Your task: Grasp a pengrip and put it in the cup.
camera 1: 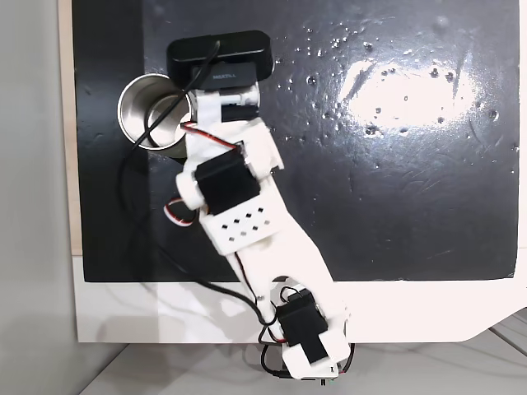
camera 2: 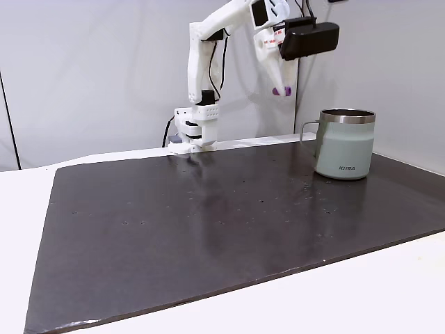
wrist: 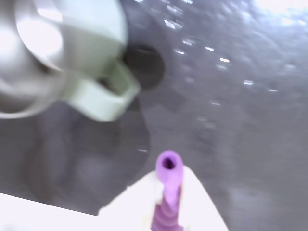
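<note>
The cup (camera 2: 344, 142) is a pale grey-green mug with a steel rim, standing at the right of the dark mat (camera 2: 208, 223). In the top-down fixed view the cup (camera 1: 152, 111) shows its shiny inside at the upper left, partly under the arm. My gripper (camera 2: 281, 90) hangs high in the air, left of the cup and above rim height, shut on the small purple ribbed pengrip (camera 2: 282, 91). In the wrist view the pengrip (wrist: 168, 192) sticks out between the white fingers (wrist: 202, 202), and the cup (wrist: 57, 53) with its handle (wrist: 103, 96) lies blurred at the upper left.
The black wrist camera (camera 1: 218, 58) covers the gripper from above. A black cable (camera 1: 132, 164) loops from the arm across the cup's rim and the mat's left side. The arm's base (camera 2: 197, 129) stands at the mat's far edge. A white table border (camera 2: 348, 292) surrounds the mat.
</note>
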Controlling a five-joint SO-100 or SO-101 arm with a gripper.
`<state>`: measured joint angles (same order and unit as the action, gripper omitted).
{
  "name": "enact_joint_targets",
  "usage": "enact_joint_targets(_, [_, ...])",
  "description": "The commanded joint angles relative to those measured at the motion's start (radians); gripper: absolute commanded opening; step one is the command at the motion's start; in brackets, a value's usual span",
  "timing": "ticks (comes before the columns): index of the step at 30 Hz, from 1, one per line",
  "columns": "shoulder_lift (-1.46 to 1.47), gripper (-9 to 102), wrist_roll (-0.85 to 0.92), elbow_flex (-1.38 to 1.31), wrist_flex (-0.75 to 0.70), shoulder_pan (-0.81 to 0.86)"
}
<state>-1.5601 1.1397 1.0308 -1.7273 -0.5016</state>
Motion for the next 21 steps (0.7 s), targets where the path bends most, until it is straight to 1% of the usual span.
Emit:
enact_joint_targets(1, [-0.017,0,-0.166,-0.184,-0.011,-0.057])
enact_joint_targets(5, [0.11,0,-0.344,-0.39,-0.017,-0.092])
enact_joint_targets(10, [0.327,0,-0.581,-0.715,-0.051,-0.118])
enact_joint_targets(14, [0.469,0,-0.742,-0.904,-0.054,-0.144])
enact_joint_targets(18, [0.581,0,-0.834,-1.075,-0.087,-0.176])
enact_joint_targets(21, [0.595,0,-0.861,-1.075,-0.1,-0.206])
